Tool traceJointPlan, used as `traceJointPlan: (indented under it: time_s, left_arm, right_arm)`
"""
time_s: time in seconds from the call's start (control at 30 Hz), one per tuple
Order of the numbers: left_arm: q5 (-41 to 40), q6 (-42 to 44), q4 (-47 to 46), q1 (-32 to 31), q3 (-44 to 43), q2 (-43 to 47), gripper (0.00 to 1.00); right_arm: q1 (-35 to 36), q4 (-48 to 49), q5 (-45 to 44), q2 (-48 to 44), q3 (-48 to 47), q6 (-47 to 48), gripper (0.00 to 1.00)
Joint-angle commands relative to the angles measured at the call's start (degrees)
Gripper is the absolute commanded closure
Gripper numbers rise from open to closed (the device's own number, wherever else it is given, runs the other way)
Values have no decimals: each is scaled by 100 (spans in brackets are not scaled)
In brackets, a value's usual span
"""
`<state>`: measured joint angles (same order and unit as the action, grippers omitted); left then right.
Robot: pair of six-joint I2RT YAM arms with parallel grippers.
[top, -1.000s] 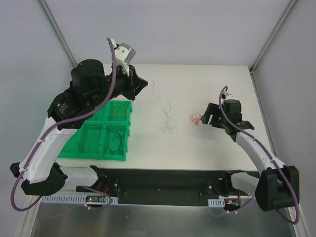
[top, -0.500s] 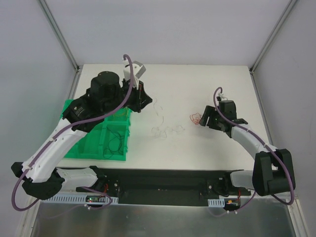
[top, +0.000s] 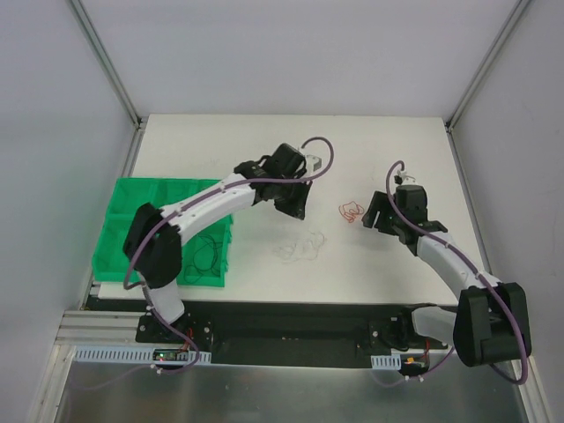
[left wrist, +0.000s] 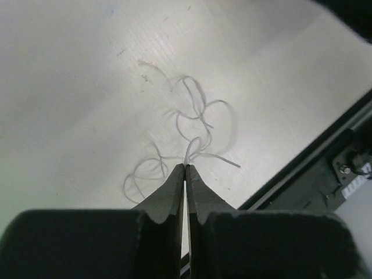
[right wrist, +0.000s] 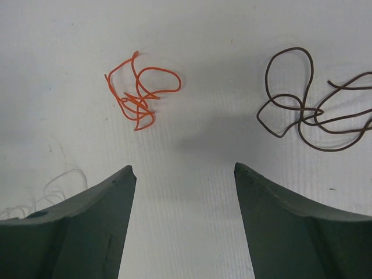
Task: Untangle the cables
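On the counter (top: 370, 145) I find red cable (right wrist: 138, 97), brown cable (right wrist: 301, 110) and grey cable (left wrist: 196, 139) apart, nearly done; left gripper (left wrist: 185, 168) pinches the grey one, right gripper (right wrist: 183, 170) gapes empty.

A white desk (top: 370, 141) fills the middle of the top view, its surface matte and finely ribbed in the close wrist views (left wrist: 70, 70) (right wrist: 203, 35). Plain pale grey walls enclose it: a back wall (top: 291, 53) across the top of the frame, a left wall (top: 44, 132) and a right wall (top: 529, 176). Two slanted aluminium struts (top: 104, 60) (top: 489, 62) mark the corners where they meet. A black strip (top: 291, 322) runs along the desk's near edge, and a brushed metal sheet (top: 282, 397) lies at the bottom of the frame. The light is even and diffuse, and the shadows on the desk are faint and soft.
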<state>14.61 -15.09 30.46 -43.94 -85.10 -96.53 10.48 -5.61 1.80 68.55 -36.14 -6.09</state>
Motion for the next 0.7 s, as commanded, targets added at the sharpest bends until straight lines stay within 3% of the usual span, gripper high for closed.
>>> traceJointPlan:
  time_s: [0.0,0.2,0.3,0.4,0.57,0.63,0.67]
  left_arm:
    - [-133,-38,-5,-53,-305,-769,100]
    - [-2,-249,4,-70,1,-754,99]
    - [16,-222,-14,-70,361,-560,92]
    - [-212,-100,-5,-88,625,-323,71]
    - [-327,-116,57,-88,933,90,50]
    - [-327,-317,48,-88,1056,187,13]
    - [-293,-432,39,-88,1092,205,3]
  right_arm:
    - [-125,244,-101,-228,169,11,28]
    - [-283,341,-40,-194,230,-68,28]
    - [-336,341,22,-114,186,-103,28]
    - [-362,350,145,-88,151,-138,28]
    - [-380,323,233,-61,134,-165,28]
    - [-406,323,242,-79,151,-173,28]
    - [-424,323,242,-88,160,-174,28]
